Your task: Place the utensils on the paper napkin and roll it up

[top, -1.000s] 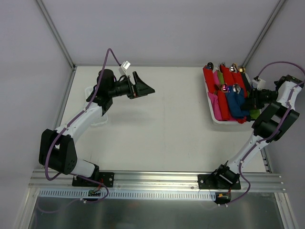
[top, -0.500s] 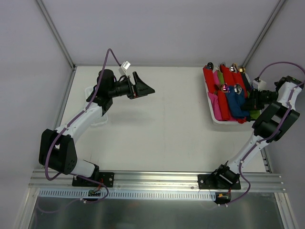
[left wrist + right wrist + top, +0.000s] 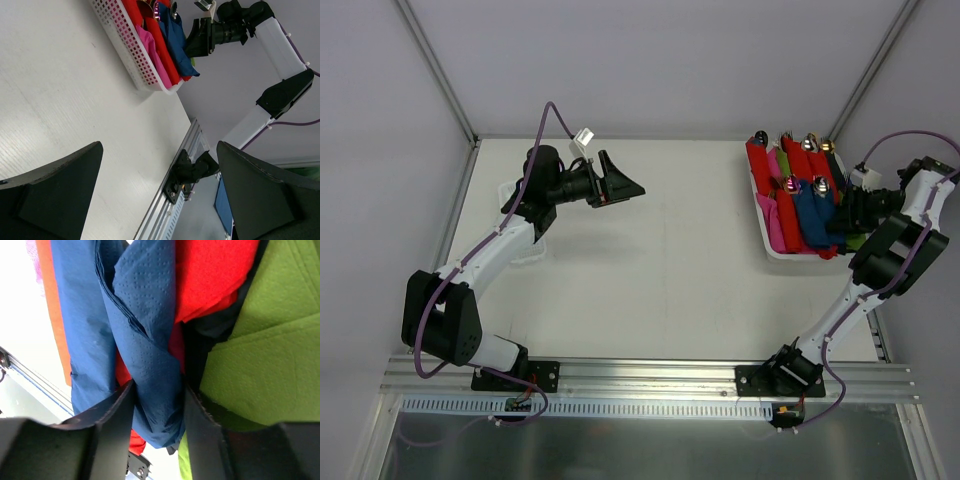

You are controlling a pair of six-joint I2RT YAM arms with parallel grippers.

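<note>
The left claw hangs spread wide and empty above the matte white surface, likely parked clear of the work. To the right, a white lattice plastic basket holds soft red, pink and green rolls. Among them lies the paper napkin, now a dimpled navy roll with a shiny spoon bowl at its far end. The right claw is letting go of its near end between 2 black fingers, probably to set it down there.

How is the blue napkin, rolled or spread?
Rolled. The napkin is a narrow bundle in the basket, its end being released by the right pincer.
</note>
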